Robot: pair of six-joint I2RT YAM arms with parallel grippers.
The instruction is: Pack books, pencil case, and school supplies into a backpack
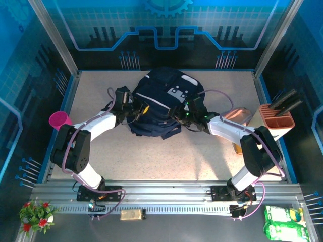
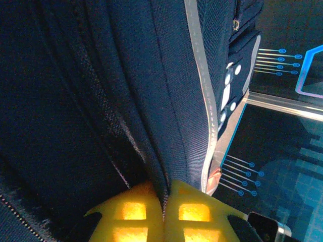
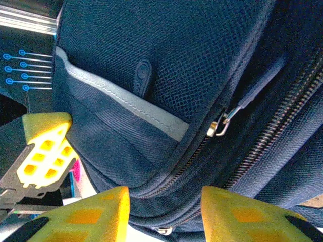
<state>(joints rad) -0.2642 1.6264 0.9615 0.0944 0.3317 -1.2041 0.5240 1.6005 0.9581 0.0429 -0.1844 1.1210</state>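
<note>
Slumping at mid-table (image 1: 166, 159): large dark navy fabric backpack (image 1: 161, 93) with pale grey trim, lying between both arms and well off the side walls.

Handling (judgement): soft woven nylon and mesh, no stiff frame evident. It should fold and sag where pinched rather than lift as one piece. The fabric is probably slick, but the seams, the piping and the metal zip pull (image 3: 222, 126) give firmer purchase than flat panels. Weight cannot be judged, since the contents are hidden.

Left gripper (image 2: 165, 199): yellow fingers pressed together on a pleat of the navy cloth next to the grey stripe. The top view puts it (image 1: 137, 112) at the bag's left flank.

Right gripper (image 3: 164, 214): fingers spread, with the bag's zipped lower edge between them. I cannot tell whether the pads bear on the fabric. From above it (image 1: 182, 117) sits at the bag's near right side.

Containers: the zip track (image 3: 272, 136) looks closed along the stretch the right wrist view gives, and no open mouth is seen, so nothing inside can be read. To the right, a beige block holder (image 1: 278, 121) carries black handles. Between it and the right arm lies a soft pinkish-beige pouch (image 1: 238, 115), likely the pencil case, outside the bag. A magenta-pink cup (image 1: 60, 119) stands at the left edge, its contents unclear.
</note>
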